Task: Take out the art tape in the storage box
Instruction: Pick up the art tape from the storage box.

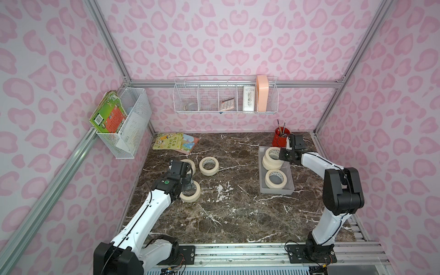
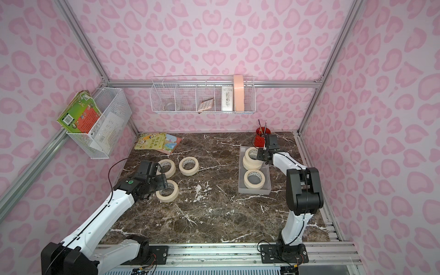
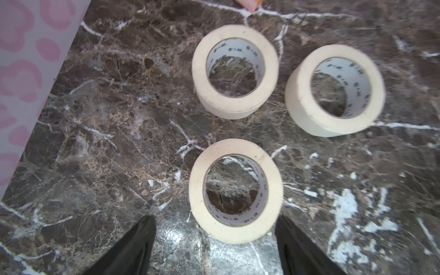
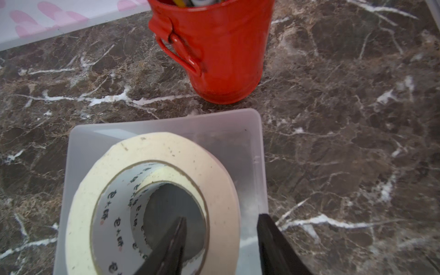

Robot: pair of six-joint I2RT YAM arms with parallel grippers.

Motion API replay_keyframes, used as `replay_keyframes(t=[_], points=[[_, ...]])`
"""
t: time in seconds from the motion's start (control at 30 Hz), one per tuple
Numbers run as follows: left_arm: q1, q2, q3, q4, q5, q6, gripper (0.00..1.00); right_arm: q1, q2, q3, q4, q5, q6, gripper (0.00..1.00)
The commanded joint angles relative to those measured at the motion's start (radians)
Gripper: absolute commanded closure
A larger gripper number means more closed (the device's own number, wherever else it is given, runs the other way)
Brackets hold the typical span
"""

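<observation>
Three art tape rolls lay flat on the marble table (image 1: 238,214) at the left: the nearest roll (image 3: 235,147), a second roll (image 3: 234,31) and a third roll (image 3: 297,92), all apart from one another; left gripper (image 3: 215,221) released, its fingers spread wide to either side of the nearest roll's edge, gripping nothing.

Three rolls not yet out, all in the storage box (image 1: 276,191): a top roll (image 4: 162,152) stacked askew on a lower roll (image 1: 270,164) at the far end, a single roll (image 1: 267,179) flat at the near end.

Right gripper (image 4: 222,217) down at the stack; one finger inside the top roll's core, the other outside the ring, between the roll and the box's side wall; jaws apart astride the ring wall, a gap showing at the outer finger, no pinch yet as far as the wrist view showed.

Step in hand, by my reading: seize the top roll. To do it well: close squarely on the ring wall; bite shallow enough to take the top roll alone, not the lower roll; keep the outer finger off the box wall, since the box looked light and unheld and might drag; lift straight up past the rim before travelling; stay off the red cup (image 4: 226,47) just beyond the box's far end; set down flat, clear of the other three.
</observation>
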Motion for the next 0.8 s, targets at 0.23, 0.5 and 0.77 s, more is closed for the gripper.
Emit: replay_keyframes(t=[0.23,0.5,0.77], points=[[-0.195,0.072,0.165,-0.077,-0.021,0.024,0.17,0.037,-0.007,0.016,-0.026,0.076,0.001,0.89],[-0.339,0.265,0.326,-0.011,0.021,0.054,0.18,0.095,-0.111,-0.028,-0.07,0.19,-0.027,1.0],[-0.42,0.439,0.486,0.064,0.132,0.087,0.15,0.266,-0.237,-0.114,-0.135,0.146,-0.049,1.0]])
